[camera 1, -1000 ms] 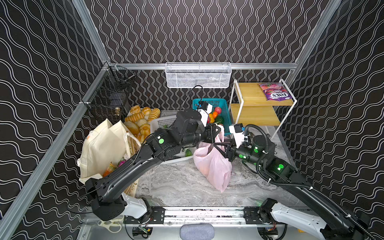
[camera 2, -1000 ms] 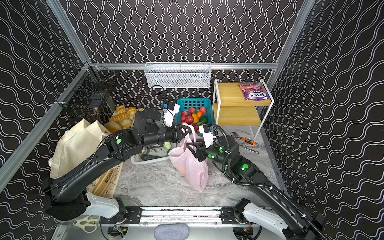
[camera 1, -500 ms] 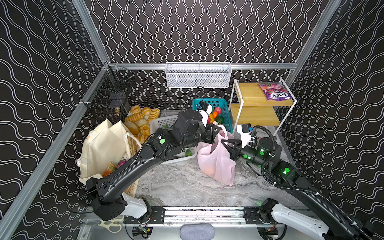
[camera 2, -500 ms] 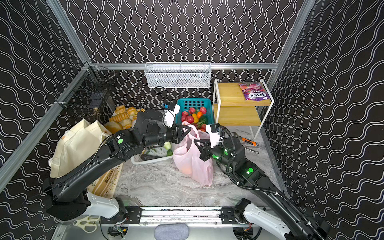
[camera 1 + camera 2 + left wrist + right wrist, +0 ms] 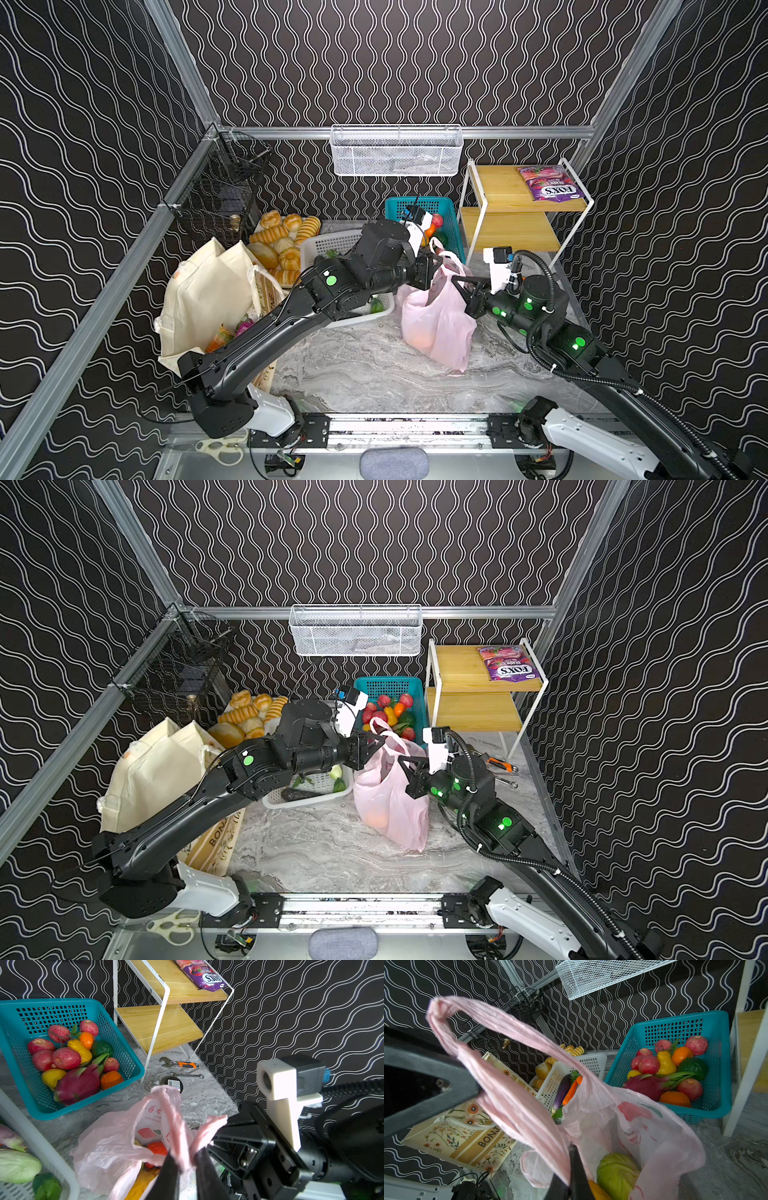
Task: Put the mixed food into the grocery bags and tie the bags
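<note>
where the pink bag [image 5: 432, 332] stands, white basket [image 5: 328, 249] and teal basket [image 5: 440, 206] sit close.

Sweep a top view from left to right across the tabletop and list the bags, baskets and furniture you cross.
large cream canvas tote → white perforated plastic basket → thin pink plastic bag → two-tier wooden shelf with white metal frame

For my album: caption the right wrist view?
The right gripper pinches the pink plastic bag handle; green cabbage inside.
</note>
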